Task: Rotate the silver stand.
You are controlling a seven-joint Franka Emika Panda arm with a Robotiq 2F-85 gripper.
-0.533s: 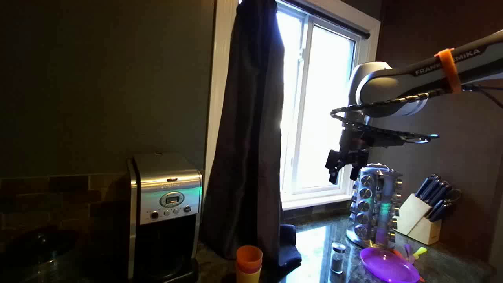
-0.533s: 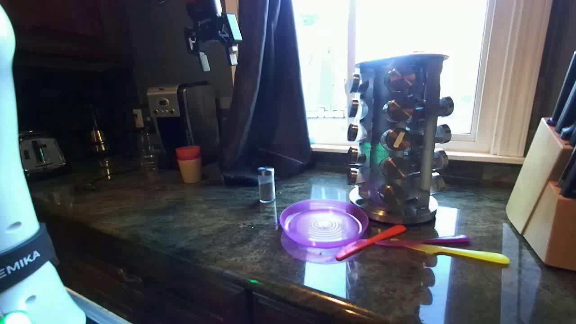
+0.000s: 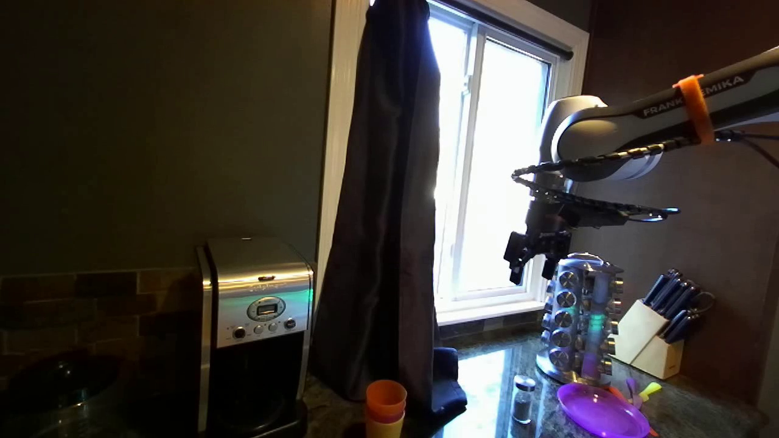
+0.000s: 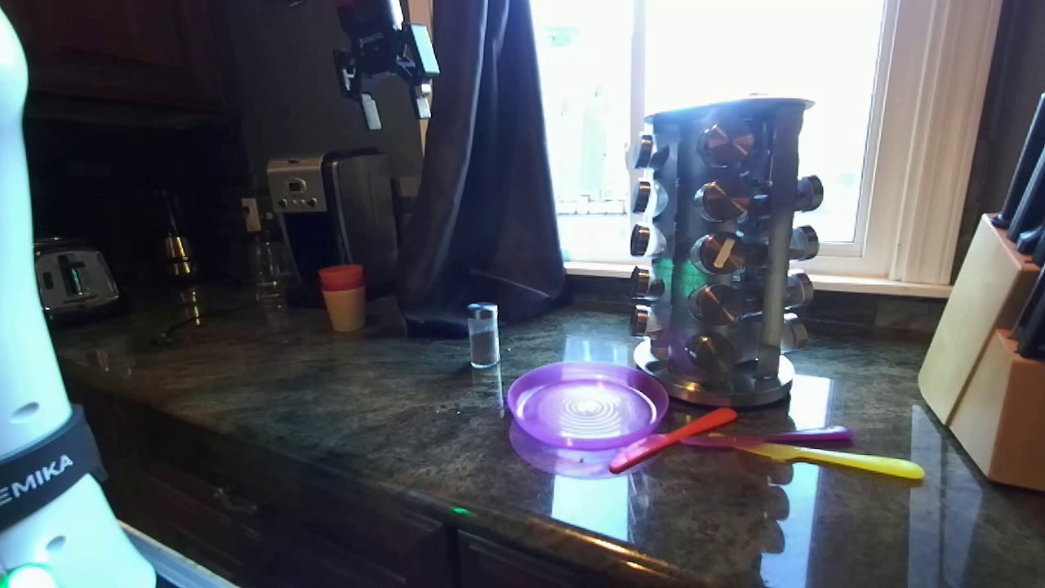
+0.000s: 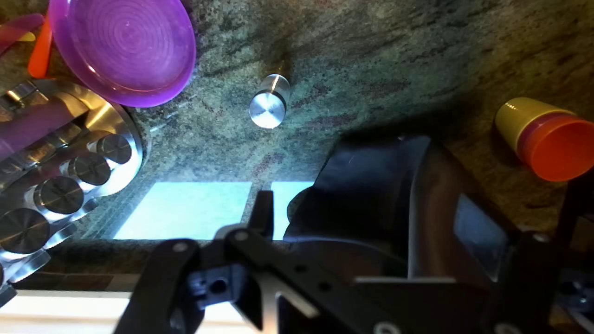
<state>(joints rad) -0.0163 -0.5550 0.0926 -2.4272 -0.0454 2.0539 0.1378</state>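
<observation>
The silver stand (image 3: pixel 563 340) is a tall round rack with tiers of shiny-lidded jars. It stands upright on the counter by the window and also shows in an exterior view (image 4: pixel 718 380). In the wrist view part of the silver stand (image 5: pixel 113 125) shows at the left edge, cut off by the frame. My gripper (image 4: pixel 397 112) points down with its two fingertips apart and nothing between them. It hangs above the counter, by the curtain, away from the stand. The open gripper also shows in an exterior view (image 3: pixel 533 274) and in the wrist view (image 5: pixel 417 204).
A purple plate (image 4: pixel 588 408) and red, purple and yellow knives (image 4: pixel 857 463) lie before the stand. A small glass jar (image 4: pixel 483 339) stands left of the plate. Stacked cups (image 4: pixel 343 302), a dark curtain (image 4: pixel 490 204), a coffee maker (image 3: pixel 261 304) and a knife block (image 3: pixel 645 344) are around.
</observation>
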